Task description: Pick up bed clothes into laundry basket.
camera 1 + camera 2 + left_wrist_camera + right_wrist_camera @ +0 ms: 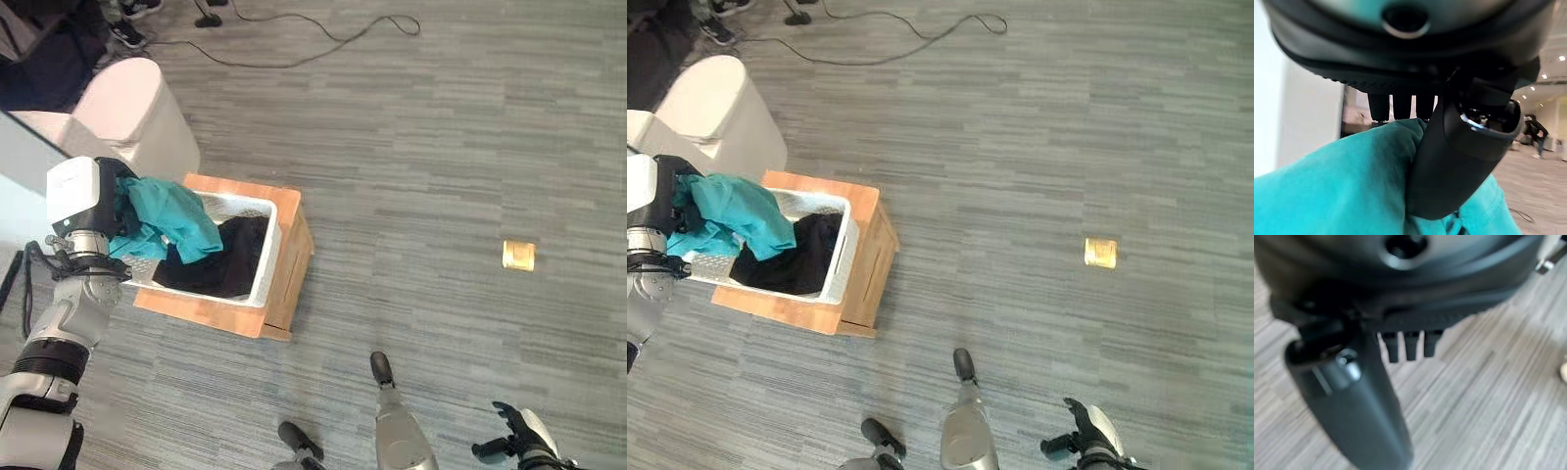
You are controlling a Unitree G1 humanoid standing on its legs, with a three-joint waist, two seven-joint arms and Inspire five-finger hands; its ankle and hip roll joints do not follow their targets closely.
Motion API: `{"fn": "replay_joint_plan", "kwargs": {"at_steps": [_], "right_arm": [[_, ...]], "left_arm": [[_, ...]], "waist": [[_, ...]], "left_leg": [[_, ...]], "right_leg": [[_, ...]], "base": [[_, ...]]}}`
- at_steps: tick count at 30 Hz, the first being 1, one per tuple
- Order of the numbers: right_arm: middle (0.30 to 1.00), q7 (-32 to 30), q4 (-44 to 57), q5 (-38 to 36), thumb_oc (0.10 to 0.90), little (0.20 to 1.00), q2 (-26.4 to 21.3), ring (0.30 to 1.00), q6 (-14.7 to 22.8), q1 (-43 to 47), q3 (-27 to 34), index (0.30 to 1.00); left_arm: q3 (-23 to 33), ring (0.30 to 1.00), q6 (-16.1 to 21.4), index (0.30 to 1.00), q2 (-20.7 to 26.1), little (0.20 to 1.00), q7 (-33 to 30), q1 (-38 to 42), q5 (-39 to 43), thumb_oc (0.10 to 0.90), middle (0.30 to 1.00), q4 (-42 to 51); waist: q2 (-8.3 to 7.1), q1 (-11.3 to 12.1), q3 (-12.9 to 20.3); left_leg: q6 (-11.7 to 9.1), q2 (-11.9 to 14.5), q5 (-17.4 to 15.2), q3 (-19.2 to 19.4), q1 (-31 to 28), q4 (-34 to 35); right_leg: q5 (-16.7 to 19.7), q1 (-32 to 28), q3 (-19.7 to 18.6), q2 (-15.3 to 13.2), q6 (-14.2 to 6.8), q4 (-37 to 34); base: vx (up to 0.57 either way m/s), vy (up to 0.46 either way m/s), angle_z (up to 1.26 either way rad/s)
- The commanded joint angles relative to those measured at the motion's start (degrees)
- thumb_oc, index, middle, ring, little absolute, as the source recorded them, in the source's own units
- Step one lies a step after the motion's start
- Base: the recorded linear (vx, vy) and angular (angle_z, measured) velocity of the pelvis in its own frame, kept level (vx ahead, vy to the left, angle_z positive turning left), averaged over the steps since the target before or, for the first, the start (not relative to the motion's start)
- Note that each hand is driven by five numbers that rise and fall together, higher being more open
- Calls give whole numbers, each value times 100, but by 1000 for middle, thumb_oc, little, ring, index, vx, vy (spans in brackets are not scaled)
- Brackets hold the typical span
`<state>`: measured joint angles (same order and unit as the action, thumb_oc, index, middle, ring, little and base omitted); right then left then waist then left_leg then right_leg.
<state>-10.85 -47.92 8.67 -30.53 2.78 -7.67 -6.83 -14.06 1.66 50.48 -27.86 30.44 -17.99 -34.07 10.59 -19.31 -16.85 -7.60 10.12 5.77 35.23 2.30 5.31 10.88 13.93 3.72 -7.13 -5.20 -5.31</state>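
A teal garment point(167, 220) hangs from my left hand point(120, 186) over the left end of the white laundry basket point(268, 245). In the left wrist view the thumb point(1459, 156) and fingers pinch the teal cloth point(1352, 186). A black garment point(225, 259) lies inside the basket, partly under the teal one. The basket rests on a wooden box point(291, 262) on the grey floor. My right hand point(516, 433) hangs low at the lower right, far from the basket. Its thumb point(1352, 401) and fingers are relaxed above bare floor, holding nothing.
A white rounded seat point(132, 108) stands just behind the basket. A pale surface point(15, 186) lies at the far left. A small yellow square point(518, 255) lies on the floor to the right. A black cable point(323, 34) and a person's shoes point(127, 34) are at the top.
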Motion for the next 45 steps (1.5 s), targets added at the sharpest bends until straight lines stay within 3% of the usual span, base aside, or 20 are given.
{"fn": "replay_joint_plan", "kwargs": {"at_steps": [1,3,6,7,8,13,21,22,24,30,34,35,37,38,39,40,42,43,44,45], "right_arm": [[900,-300,145,3,800,900,-107,900,85,-121,65,900],[900,-348,191,-72,800,900,-50,900,145,-73,42,900],[900,-349,190,-73,800,900,-39,900,147,-77,56,900],[900,-386,387,-145,800,900,45,900,206,-76,-3,900],[900,-386,394,-147,800,900,42,900,201,-80,3,900],[900,-356,844,-286,800,900,55,900,314,-262,33,900],[900,-321,1232,-282,800,900,-94,900,327,-374,37,900],[900,-450,493,-230,800,900,99,900,241,-84,-191,900],[900,-446,-36,-246,800,900,129,900,158,291,-355,900],[900,-516,49,-151,800,900,-57,900,22,484,-173,900],[900,-565,778,-68,800,900,-585,900,-6,653,187,900],[900,-563,1081,-23,800,900,-1052,900,-22,967,287,900],[900,-548,1262,-30,800,900,-1304,900,-34,1130,336,900],[900,-508,1567,-94,800,900,-1825,900,-7,1722,314,900],[900,-324,2285,-286,800,900,-2279,900,256,1721,516,900],[900,-304,2337,-292,800,900,-2304,900,237,1668,550,900],[900,-379,3396,380,800,900,-1805,900,570,1134,683,900],[900,-368,3434,390,800,900,-1801,900,551,1117,675,900],[900,-317,4320,557,800,900,-1701,900,758,1371,608,900],[900,-311,4335,559,800,900,-1704,900,745,1381,587,900]], "left_arm": [[409,300,10,300,454,300,-389,853,80,400,300,-485],[54,300,-107,300,349,300,-269,988,-135,400,300,-1127],[4,300,-92,300,341,300,-278,1046,-130,400,300,-1172],[-73,300,-148,300,22,300,-167,1175,84,400,300,-2031],[-89,900,-134,900,15,900,-174,1197,93,800,900,-2057],[-91,900,-109,900,-8,900,-169,1293,247,800,900,-2228],[127,900,39,900,-169,900,-409,1047,457,800,900,-1235],[253,900,348,900,-340,900,-315,845,1044,800,900,-975],[342,900,483,900,-266,900,-242,804,1378,800,900,-877],[664,900,506,900,-44,900,-285,665,1562,800,900,-430],[1024,900,595,900,141,900,-221,416,1717,800,900,-75],[1216,900,694,900,160,900,-202,254,1852,800,900,177],[1407,900,740,900,144,900,-168,54,1974,800,900,353],[1576,900,857,900,94,900,-126,-224,2190,800,900,649],[1807,900,973,900,106,900,-86,-529,2299,800,900,830],[1836,900,968,900,81,900,-78,-572,2298,800,900,862],[2785,900,1019,900,-99,900,13,-2050,2061,800,900,1587],[2834,900,1007,900,-107,900,24,-2116,2060,800,900,1630],[3207,900,1057,900,-266,900,110,-2766,2179,800,900,1794],[3250,900,1051,900,-277,900,118,-2812,2181,800,900,1822]], "waist": [[-11,-8,225],[-16,-58,161],[-19,-42,163],[-52,-101,88],[-46,-98,90],[-55,-74,119],[-109,123,471],[-109,276,681],[-151,359,820],[-230,484,1075],[-321,633,1239],[-391,786,1326],[-411,839,1347],[-509,1069,1414],[-556,1108,1414],[-535,1105,1415],[-495,1337,1379],[-494,1314,1384],[-487,1595,1349],[-479,1567,1350]], "left_leg": [[-366,500,51,-399,128,-31],[-365,500,66,-398,192,-31],[-365,499,67,-400,196,-31],[-373,512,90,-393,263,-31],[-373,513,92,-395,269,-31],[-397,578,116,-402,330,-31],[-445,698,137,-479,19,-31],[-453,688,137,-551,-126,-31],[-397,705,259,-492,-210,-31],[-382,692,234,-547,-408,-31],[-376,716,254,-641,-529,-31],[-374,729,278,-714,-555,-31],[-378,735,297,-766,-574,-31],[-379,752,345,-844,-591,-31],[-388,770,384,-876,-608,-31],[-390,773,384,-882,-615,-31],[-379,817,485,-883,-650,-31],[-382,820,486,-885,-654,-31],[-394,876,622,-942,-591,-36],[-398,881,626,-950,-587,-35]], "right_leg": [[-739,-206,213,-354,-569,75],[-708,-126,193,-372,-569,77],[-707,-123,194,-372,-570,77],[-683,-22,190,-353,-556,85],[-683,-18,192,-353,-555,85],[-704,33,204,-299,-543,78],[-924,-443,364,-218,-473,67],[-1003,-691,439,-188,-457,54],[-912,-832,556,-140,-408,32],[-933,-1105,699,-150,-420,37],[-993,-1336,845,-147,-407,63],[-1037,-1451,941,-143,-388,70],[-1059,-1517,1001,-130,-376,76],[-1114,-1634,1097,-106,-346,78],[-1142,-1698,1144,-91,-335,75],[-1146,-1710,1150,-88,-334,76],[-1235,-1838,1200,-20,-284,66],[-1237,-1845,1202,-17,-282,66],[-1294,-1897,1309,31,-244,46],[-1297,-1898,1315,36,-240,47]], "base": [[-6,6,-9],[-3,2,-8],[-7,-4,-5],[0,0,0],[-30,-28,2],[-8,-13,1],[24,-56,5],[-13,-105,21],[-27,-106,17],[13,-27,14],[-23,-23,19],[-29,-59,29],[-10,-57,31],[6,-67,29],[6,-68,24],[-12,-30,34],[2,-27,31],[-23,-53,-7],[-38,-38,0],[-84,-42,9]]}}
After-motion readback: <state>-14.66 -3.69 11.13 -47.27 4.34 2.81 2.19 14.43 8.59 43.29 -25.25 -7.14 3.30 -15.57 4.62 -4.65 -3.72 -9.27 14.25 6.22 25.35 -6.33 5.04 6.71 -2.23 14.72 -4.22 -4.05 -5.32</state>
